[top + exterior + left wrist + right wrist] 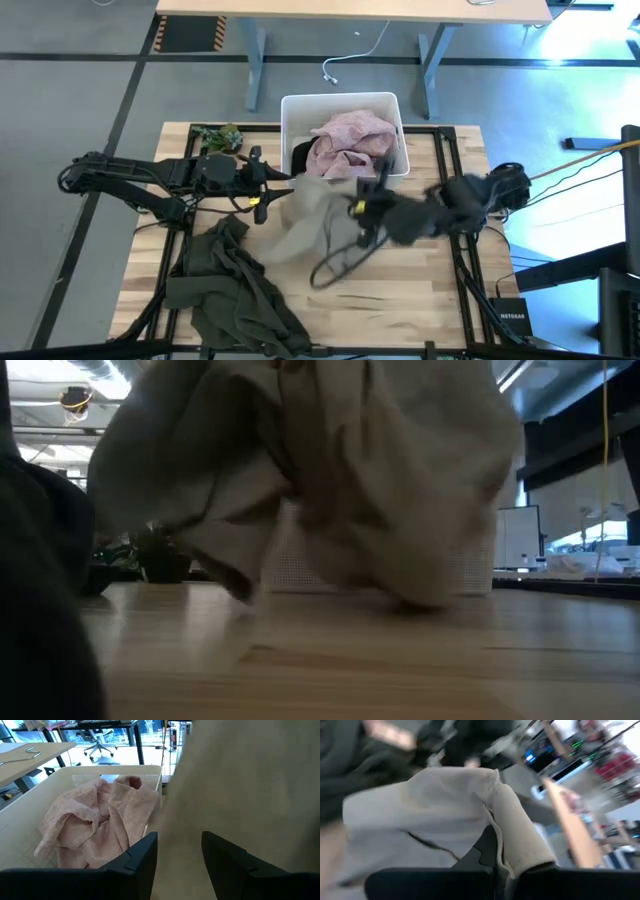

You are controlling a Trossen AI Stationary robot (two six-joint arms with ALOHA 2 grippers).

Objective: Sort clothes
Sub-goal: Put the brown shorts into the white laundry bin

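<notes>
A beige garment (300,215) hangs from my right gripper (360,207), which is shut on it just in front of the white bin (290,110). My right arm's black cable (338,265) loops over the table. My left gripper (265,195) is open at the garment's left edge, and the beige cloth (240,785) fills the view beyond its fingers. A pale pink garment (350,140) and a black one (300,155) lie in the bin. A large olive-green garment (235,290) lies bunched at the near left. My right gripper pinches a bunched fold of the beige garment (507,827) between its two fingers, several layers together. It comes from the table's right side. The garment hangs below in slack folds, and its lower part (420,598) hangs just clear of the table. My left gripper's open fingers (142,855) stand at the beige cloth; I cannot tell whether they touch it.
A small green plant-like clump (220,135) lies at the far left, beside the bin. Bare wood (400,300) shows at the near right of the table. The olive-green garment also shows as a dark mass in the low view (40,610).
</notes>
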